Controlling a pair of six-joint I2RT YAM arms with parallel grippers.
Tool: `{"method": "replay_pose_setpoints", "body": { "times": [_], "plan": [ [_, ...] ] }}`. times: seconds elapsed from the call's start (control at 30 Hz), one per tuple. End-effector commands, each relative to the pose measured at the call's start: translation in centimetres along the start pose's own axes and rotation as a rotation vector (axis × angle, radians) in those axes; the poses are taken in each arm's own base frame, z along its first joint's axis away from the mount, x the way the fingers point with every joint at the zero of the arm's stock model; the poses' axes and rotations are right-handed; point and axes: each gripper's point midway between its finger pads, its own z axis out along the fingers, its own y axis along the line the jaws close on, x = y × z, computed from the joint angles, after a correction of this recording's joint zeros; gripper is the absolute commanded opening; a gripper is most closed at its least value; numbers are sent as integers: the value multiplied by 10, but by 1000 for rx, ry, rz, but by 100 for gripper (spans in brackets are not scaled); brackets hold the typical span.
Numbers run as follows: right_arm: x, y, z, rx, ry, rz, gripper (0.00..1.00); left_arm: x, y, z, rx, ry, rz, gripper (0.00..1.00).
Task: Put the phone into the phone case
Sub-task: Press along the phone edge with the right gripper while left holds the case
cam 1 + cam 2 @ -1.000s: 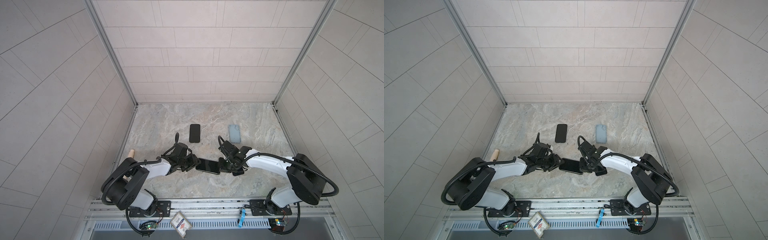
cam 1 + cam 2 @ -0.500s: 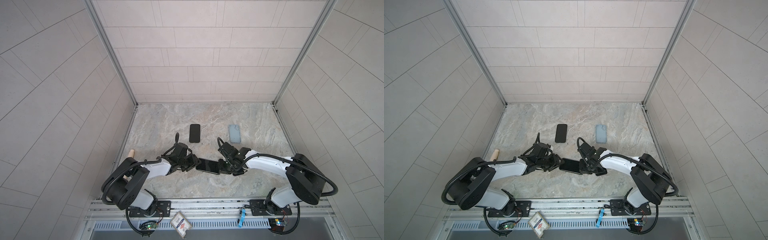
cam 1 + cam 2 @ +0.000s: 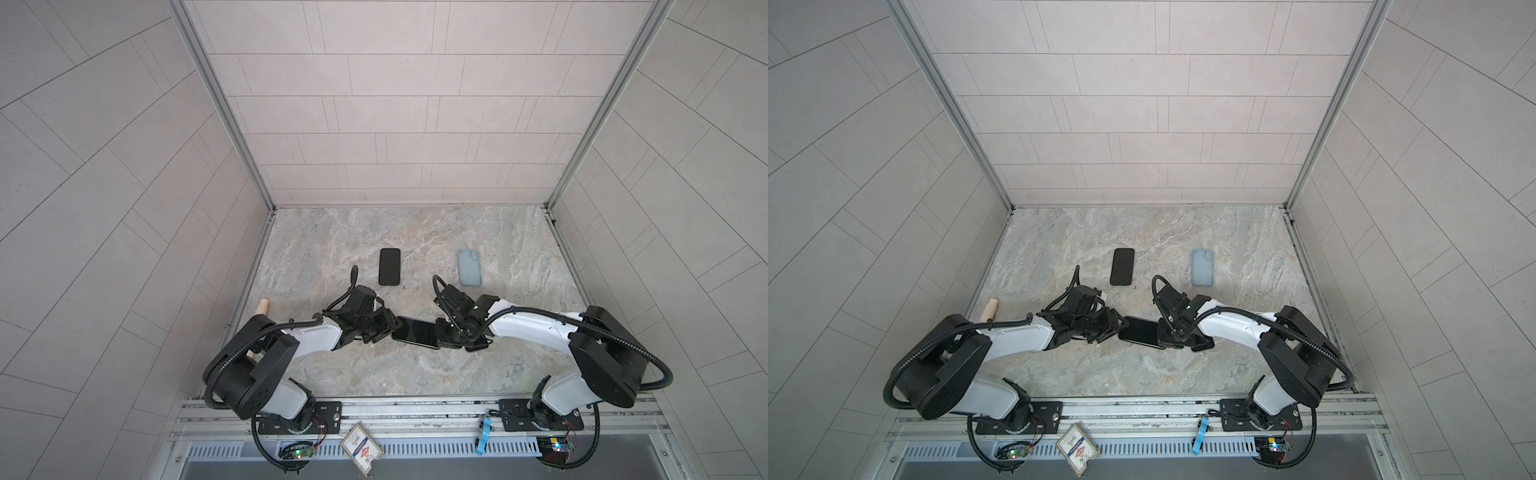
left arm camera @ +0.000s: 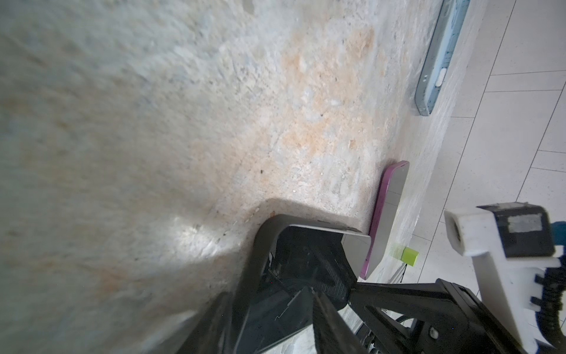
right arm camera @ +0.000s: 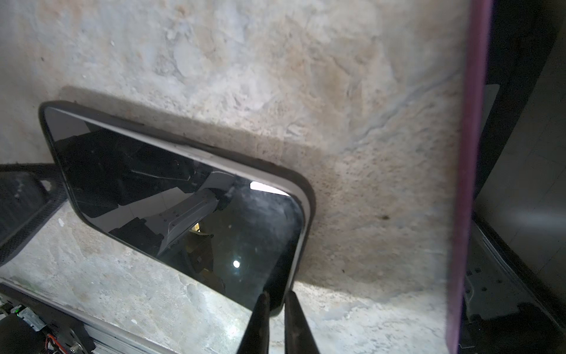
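Phone (image 3: 415, 331) looks seated in a dark case (image 5: 308, 199), one edge perhaps not snapped home. Right gripper (image 5: 277, 298) pinches its corner. Left gripper (image 3: 388, 329) sits half-spread astride the other end, grip unclear.

Pale tiled walls (image 3: 395, 104), veined stone tabletop (image 3: 415, 374), aluminium corner posts (image 3: 222, 104).
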Motion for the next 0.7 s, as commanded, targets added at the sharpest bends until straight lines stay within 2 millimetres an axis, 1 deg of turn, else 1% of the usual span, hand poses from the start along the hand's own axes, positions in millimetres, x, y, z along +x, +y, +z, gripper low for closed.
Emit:
{"method": "replay_pose_setpoints", "body": {
  "times": [0.0, 0.43, 0.47, 0.53, 0.67],
  "plan": [
    [14, -1, 25, 19, 48, -13, 13, 11, 11, 5, -31, 44, -18, 50],
    [19, 9, 30, 27, 57, -42, 12, 12, 12, 6, -33, 50, -16, 50],
    [20, 10, 30, 27, 59, -42, 9, 12, 13, 6, -33, 51, -16, 50],
    [20, 11, 31, 30, 62, -44, 9, 13, 13, 6, -33, 54, -15, 50],
    [17, 13, 25, 34, 49, -54, 9, 13, 15, 6, -33, 55, -17, 50]
  ]
}}
